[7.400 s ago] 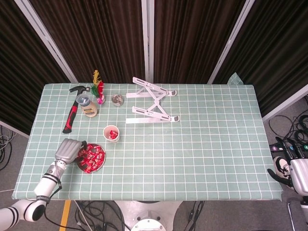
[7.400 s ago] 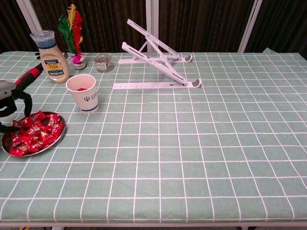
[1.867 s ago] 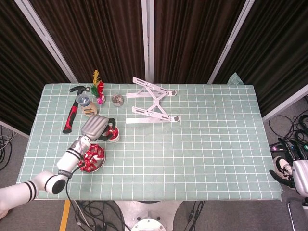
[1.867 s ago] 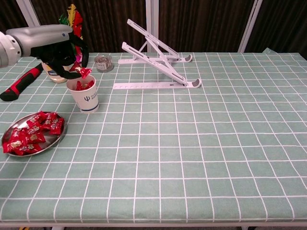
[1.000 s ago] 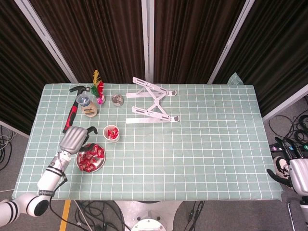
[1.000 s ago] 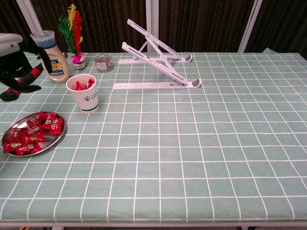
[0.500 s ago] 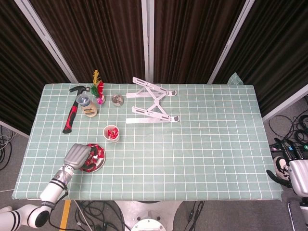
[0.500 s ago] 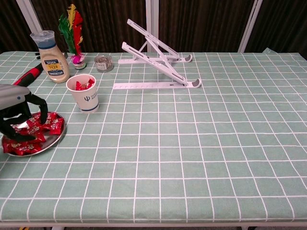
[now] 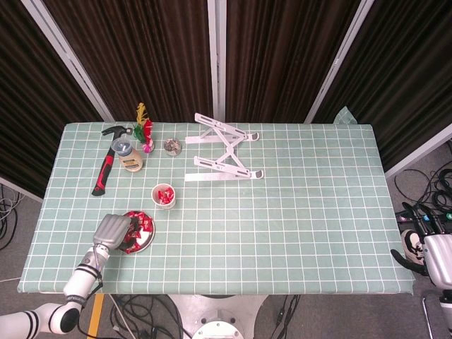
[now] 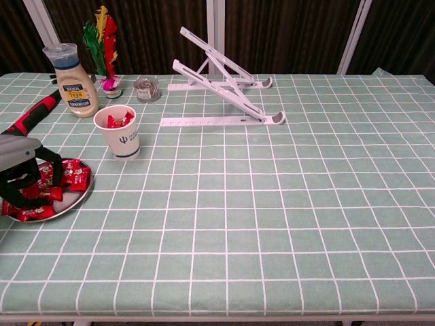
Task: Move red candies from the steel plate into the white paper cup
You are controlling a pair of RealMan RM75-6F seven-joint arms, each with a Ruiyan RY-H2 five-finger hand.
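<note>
The steel plate [image 9: 145, 241] [image 10: 73, 199] lies near the table's front left corner with several red candies [image 10: 76, 174] on it. My left hand [image 9: 113, 231] [image 10: 20, 172] is down on the plate's left half, its dark fingers curled into the pile of candies. Whether a candy is pinched between them is hidden. The white paper cup [image 9: 164, 195] [image 10: 119, 136] stands upright just behind and to the right of the plate, with red candies [image 10: 117, 121] inside. My right hand [image 9: 432, 257] hangs off the table's right front corner, partly cut by the frame edge.
A red-handled hammer [image 9: 106, 168], a dressing bottle [image 10: 70, 81], a feather shuttlecock [image 10: 103, 39] and a small glass jar [image 10: 146, 88] stand behind the cup. A white folding stand [image 9: 224, 150] occupies the back middle.
My left hand dropped a candy into the cup, swung back to the left and has come down onto the plate, fingers now lower in the candies.
</note>
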